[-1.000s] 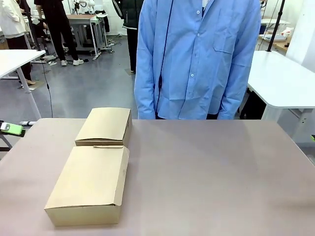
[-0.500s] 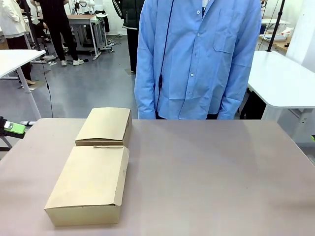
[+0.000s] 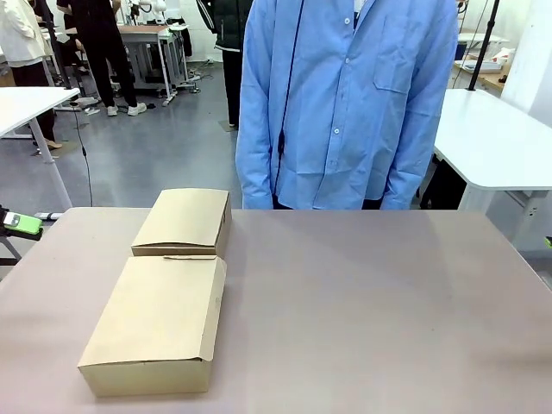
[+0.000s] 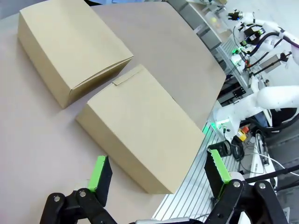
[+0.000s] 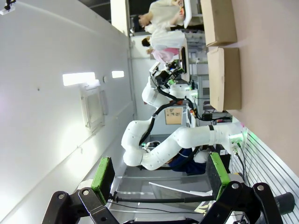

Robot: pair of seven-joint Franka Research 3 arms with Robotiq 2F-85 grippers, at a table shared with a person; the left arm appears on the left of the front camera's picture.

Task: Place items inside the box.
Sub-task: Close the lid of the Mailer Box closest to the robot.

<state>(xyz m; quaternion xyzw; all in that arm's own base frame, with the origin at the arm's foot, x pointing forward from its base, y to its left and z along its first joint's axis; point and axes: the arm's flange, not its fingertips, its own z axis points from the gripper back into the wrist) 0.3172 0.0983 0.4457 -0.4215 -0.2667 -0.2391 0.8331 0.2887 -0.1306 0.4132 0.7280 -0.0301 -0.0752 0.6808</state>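
Front view: we see two closed cardboard boxes on the table (image 3: pixel 388 293), near box (image 3: pixel 159 323) and far box (image 3: pixel 184 222) end to end, touching or nearly so, on our left side
Change: almost none over the last second; boxes and person (image 3: pixel 345 103) are where they were, only the green pad at the left edge (image 3: pixel 21 224) has jittered up and down a little
Left gripper: left gripper (image 4: pixel 159 175) hangs wide apart and empty in its wrist view, looking down on both boxes, near box just beyond the fingers
Right gripper: right gripper (image 5: pixel 159 175) also spread and empty, its view rolled sideways, pointing off past the table edge, boxes small at top right
Items: we can't find any pouch, stapler or knife on the table; whether they sit inside a box we can't tell, lids are down
Person: stands at far side, arms hanging, hands hidden below the table edge
Meaning for task: we judge either nothing has started or packing is over; no active step visible, arms idle
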